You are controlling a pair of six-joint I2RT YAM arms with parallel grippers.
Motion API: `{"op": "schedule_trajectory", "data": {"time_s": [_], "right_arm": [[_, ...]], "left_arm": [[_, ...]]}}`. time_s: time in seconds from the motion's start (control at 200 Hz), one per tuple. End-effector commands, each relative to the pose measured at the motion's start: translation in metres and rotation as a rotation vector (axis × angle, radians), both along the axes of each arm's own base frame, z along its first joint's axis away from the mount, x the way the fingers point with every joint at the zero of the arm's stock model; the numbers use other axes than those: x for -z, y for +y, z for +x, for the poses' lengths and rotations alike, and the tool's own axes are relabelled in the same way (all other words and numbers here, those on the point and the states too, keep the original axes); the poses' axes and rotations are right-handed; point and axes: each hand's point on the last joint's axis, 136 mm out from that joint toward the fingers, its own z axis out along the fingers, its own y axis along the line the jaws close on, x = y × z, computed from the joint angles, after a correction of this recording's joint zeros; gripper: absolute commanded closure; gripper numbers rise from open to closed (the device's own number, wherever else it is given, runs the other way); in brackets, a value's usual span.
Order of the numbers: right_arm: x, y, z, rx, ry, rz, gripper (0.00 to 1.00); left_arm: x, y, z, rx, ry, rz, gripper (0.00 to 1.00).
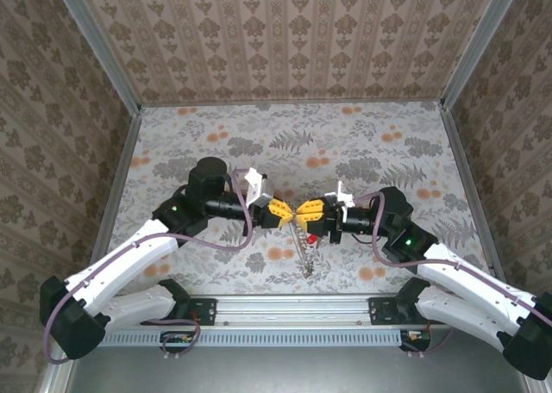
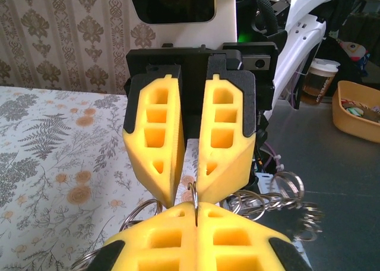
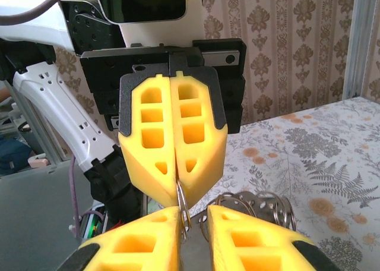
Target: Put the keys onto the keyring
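Top external view: my two arms meet tip to tip over the middle of the floral surface point(image 1: 216, 134), with the left jaws and right jaws facing each other and almost touching. Just beneath that meeting point is the red key point(image 1: 311, 236). From there a thin grey strand point(image 1: 304, 257) trails toward the near edge, and I cannot tell whether it hangs or lies flat. I cannot make out the second key.

On my left wrist camera, my left jaws are closed, their yellow pads point(image 2: 160, 244) pressed together on the keyring point(image 2: 195, 194), a thin metal loop seen edge-on. The loop rises into the narrow gap between the tips of my right jaws opposite. Beside it hangs a bundle of coiled wire rings point(image 2: 267, 199).

On my right wrist camera, my right jaws stand slightly parted, and the keyring point(image 3: 181, 202) sits against the inner face of one pad. I cannot tell whether they actually pinch it. The wire rings point(image 3: 255, 205) hang just to the side.

Beyond the surface are a paper cup point(image 2: 320, 81) and a yellow tub point(image 2: 356, 113). Any print on them is too blurred to read.
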Motion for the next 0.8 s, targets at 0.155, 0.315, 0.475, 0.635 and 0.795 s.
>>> {"op": "schedule_trajectory", "data": {"time_s": [0.155, 0.315, 0.475, 0.635, 0.795], "right_arm": [[0.001, 0.003, -0.007, -0.044, 0.008, -0.003, 0.85], [0.002, 0.008, -0.01, -0.069, 0.0, -0.008, 0.99], [0.0, 0.008, -0.014, -0.085, -0.02, -0.012, 1.0], [-0.01, 0.002, -0.018, -0.07, -0.067, -0.014, 1.0], [-0.015, -0.004, -0.02, -0.047, -0.102, -0.026, 1.0]], "left_arm": [[-0.028, 0.002, -0.007, 0.022, -0.084, -0.067, 1.0], [-0.026, 0.001, -0.007, 0.022, -0.08, -0.063, 1.0], [-0.021, 0.0, -0.004, 0.009, -0.076, -0.048, 1.0], [-0.009, -0.003, 0.001, -0.027, -0.076, 0.013, 1.0], [-0.001, -0.003, 0.006, -0.068, -0.083, 0.064, 1.0]]}}
